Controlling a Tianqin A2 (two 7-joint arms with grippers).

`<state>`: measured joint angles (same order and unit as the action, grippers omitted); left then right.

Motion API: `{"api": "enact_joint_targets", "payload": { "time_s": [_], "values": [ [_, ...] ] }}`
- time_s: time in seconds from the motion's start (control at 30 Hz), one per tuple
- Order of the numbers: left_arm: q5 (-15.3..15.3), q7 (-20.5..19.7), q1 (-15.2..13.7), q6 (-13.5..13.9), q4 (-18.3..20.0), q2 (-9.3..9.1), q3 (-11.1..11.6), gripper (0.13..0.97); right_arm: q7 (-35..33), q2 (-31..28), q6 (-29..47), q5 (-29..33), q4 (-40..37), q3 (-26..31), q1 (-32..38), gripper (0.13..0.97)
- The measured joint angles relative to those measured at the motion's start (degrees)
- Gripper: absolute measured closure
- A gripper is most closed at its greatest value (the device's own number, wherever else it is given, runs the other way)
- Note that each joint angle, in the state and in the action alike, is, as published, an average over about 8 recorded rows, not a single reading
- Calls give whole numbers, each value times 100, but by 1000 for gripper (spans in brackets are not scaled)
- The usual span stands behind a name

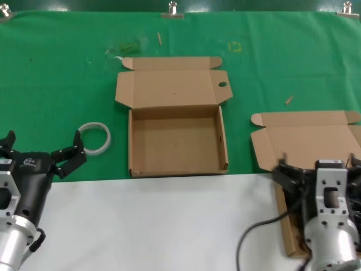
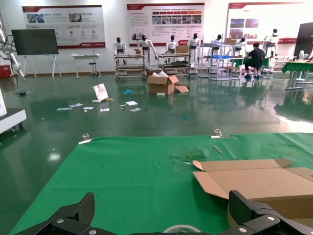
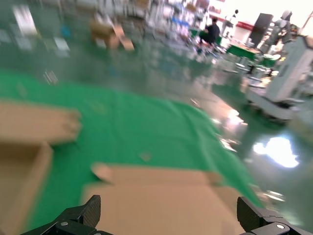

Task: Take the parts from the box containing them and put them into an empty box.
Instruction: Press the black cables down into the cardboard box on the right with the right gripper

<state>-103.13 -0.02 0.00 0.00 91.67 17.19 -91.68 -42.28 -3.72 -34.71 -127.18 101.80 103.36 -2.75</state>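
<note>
The empty box [image 1: 177, 144] stands open in the middle of the green mat, its lid folded back with a small round hole [image 1: 222, 84]. The box containing the parts [image 1: 307, 138] stands at the right with its wide lid open. The parts are hidden behind my right arm. My right gripper [image 1: 318, 168] is open and hangs over this box; the right wrist view shows its lid [image 3: 161, 196] between the open fingers of the right gripper [image 3: 168, 213]. My left gripper [image 1: 42, 148] is open and empty at the left, near the white ring [image 1: 93, 138].
The white ring also shows in the left wrist view [image 2: 182, 228], below my left gripper [image 2: 164, 210], with the empty box [image 2: 264, 181] beside it. A white table strip [image 1: 158, 220] runs along the front. Small scraps lie on the mat at the back.
</note>
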Motion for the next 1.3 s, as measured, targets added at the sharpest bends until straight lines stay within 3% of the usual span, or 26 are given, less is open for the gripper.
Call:
{"api": "enact_joint_targets", "payload": {
  "time_s": [0.3, 0.83, 1.03, 1.3],
  "values": [
    [2, -1, 0, 0, 0, 0, 0, 132, -2488, 0, -1250, -682, 330, -292, -115, 129],
    [2, -1, 0, 0, 0, 0, 0, 132, -6472, 0, -2296, -2746, -75, -771, 573, 129],
    [2, -1, 0, 0, 0, 0, 0, 132, -7504, 26, -2219, -2989, -241, -1229, 771, 129],
    [2, -1, 0, 0, 0, 0, 0, 132, -8188, 354, -2077, -3048, -368, -1705, 936, 129]
  ]
}}
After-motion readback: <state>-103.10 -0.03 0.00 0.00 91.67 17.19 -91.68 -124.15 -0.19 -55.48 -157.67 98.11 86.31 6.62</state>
